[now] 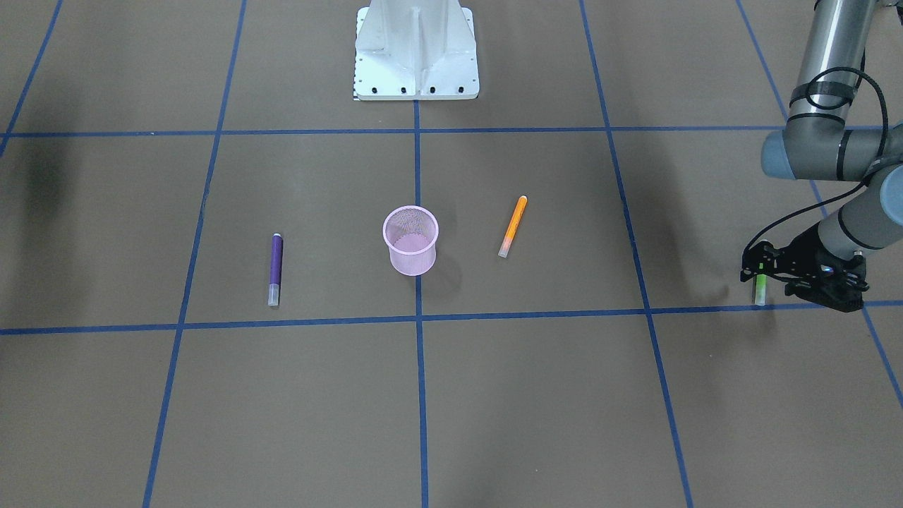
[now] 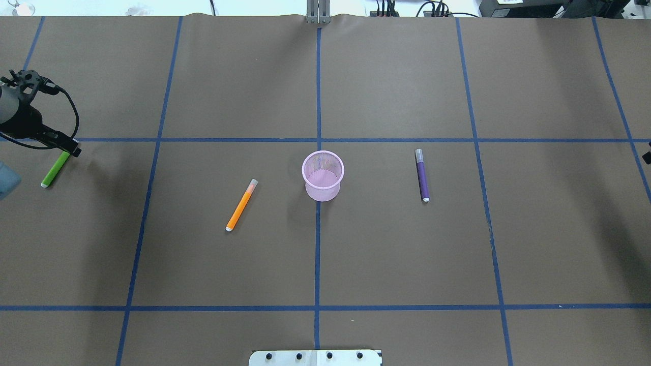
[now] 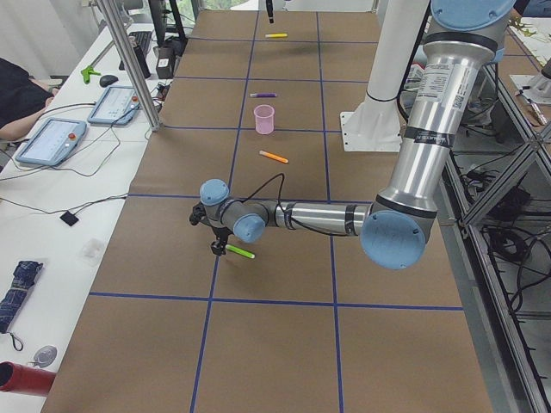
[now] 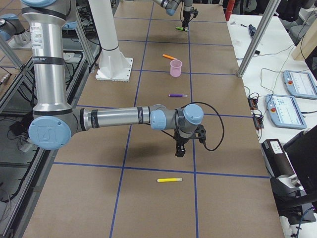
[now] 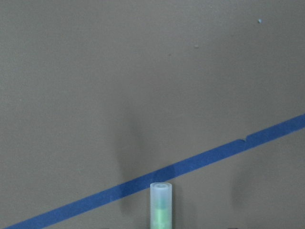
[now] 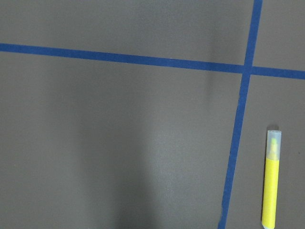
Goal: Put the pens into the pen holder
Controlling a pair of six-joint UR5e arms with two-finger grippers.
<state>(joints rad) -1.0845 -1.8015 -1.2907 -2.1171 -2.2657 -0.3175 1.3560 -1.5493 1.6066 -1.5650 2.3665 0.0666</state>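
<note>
My left pincer (image 1: 757, 271) is closing on one end of the green pen (image 1: 760, 289), cap sticking out ahead. The pen holder (image 1: 410, 240) sits well off to its side, with the orange pen (image 1: 513, 226) lying in between.

One pen (image 2: 241, 205) lies left of the pen holder (image 2: 323, 193), another pen (image 2: 422, 175) right.
</note>
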